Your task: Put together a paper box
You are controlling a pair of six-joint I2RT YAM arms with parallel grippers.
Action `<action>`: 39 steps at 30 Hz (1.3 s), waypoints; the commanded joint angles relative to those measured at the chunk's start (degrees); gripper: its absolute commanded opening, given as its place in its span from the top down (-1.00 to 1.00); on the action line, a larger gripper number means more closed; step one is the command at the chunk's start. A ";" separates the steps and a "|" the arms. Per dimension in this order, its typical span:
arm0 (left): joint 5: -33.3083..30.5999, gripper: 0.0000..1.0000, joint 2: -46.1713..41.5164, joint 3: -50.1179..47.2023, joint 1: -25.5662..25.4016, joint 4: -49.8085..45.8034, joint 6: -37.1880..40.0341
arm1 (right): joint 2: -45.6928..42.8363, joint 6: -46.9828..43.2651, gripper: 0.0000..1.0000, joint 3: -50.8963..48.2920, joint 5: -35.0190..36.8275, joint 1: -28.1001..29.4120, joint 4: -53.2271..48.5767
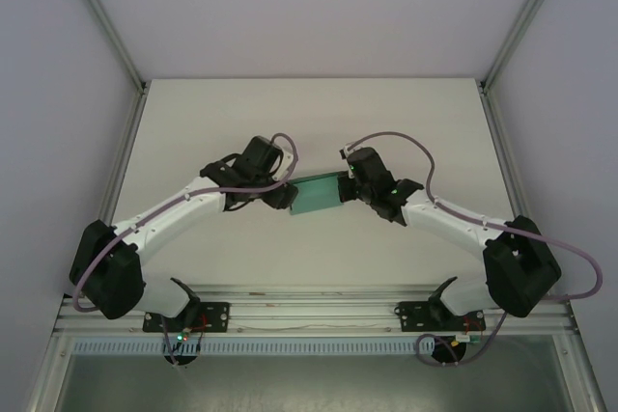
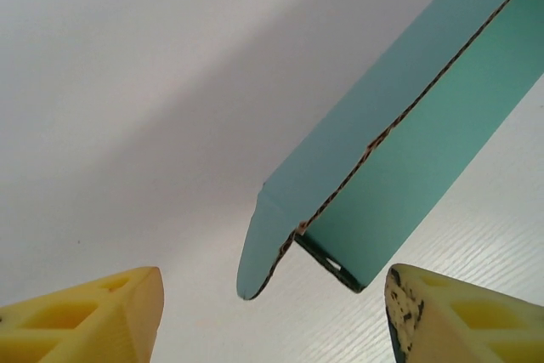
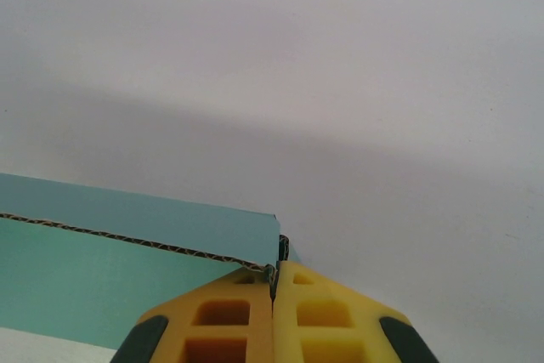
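Observation:
The paper box (image 1: 316,196) is a teal card piece held above the white table (image 1: 309,123), between my two grippers. My right gripper (image 1: 345,187) grips its right end. In the right wrist view the yellow fingers (image 3: 221,320) are pressed together on a corner of the box (image 3: 102,269), whose corrugated edge shows. My left gripper (image 1: 283,196) is at the box's left end. In the left wrist view the box (image 2: 408,150) reaches in from the upper right, with a rounded flap (image 2: 259,244) hanging down. The left gripper (image 2: 274,288) is open, and its fingers (image 2: 93,316) stand apart on either side without touching the card.
White walls with metal frame posts (image 1: 106,21) enclose the table on the left, the right and the back. The aluminium rail (image 1: 309,308) carrying both arm bases runs along the near edge.

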 commanded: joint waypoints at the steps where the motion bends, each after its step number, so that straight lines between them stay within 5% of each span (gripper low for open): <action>1: 0.56 -0.31 1.13 1.81 -0.04 1.95 -0.07 | 1.51 0.77 1.00 0.09 1.27 0.43 -5.82; 15: 2.06 0.71 4.54 5.51 0.05 0.20 -2.01 | 1.99 1.06 1.00 1.08 1.19 0.50 -7.68; 25: 6.36 0.80 5.62 5.90 -0.03 -0.40 -21.00 | 2.16 4.17 1.00 0.84 5.80 2.62 -8.56; 29: 5.58 0.98 6.64 7.71 -0.03 -4.44 -27.06 | 2.64 5.01 1.00 1.60 10.63 5.26 -10.05; 39: 11.05 0.99 8.41 8.35 1.20 -5.37 -32.15 | 2.43 7.04 1.00 0.31 12.86 7.77 -10.27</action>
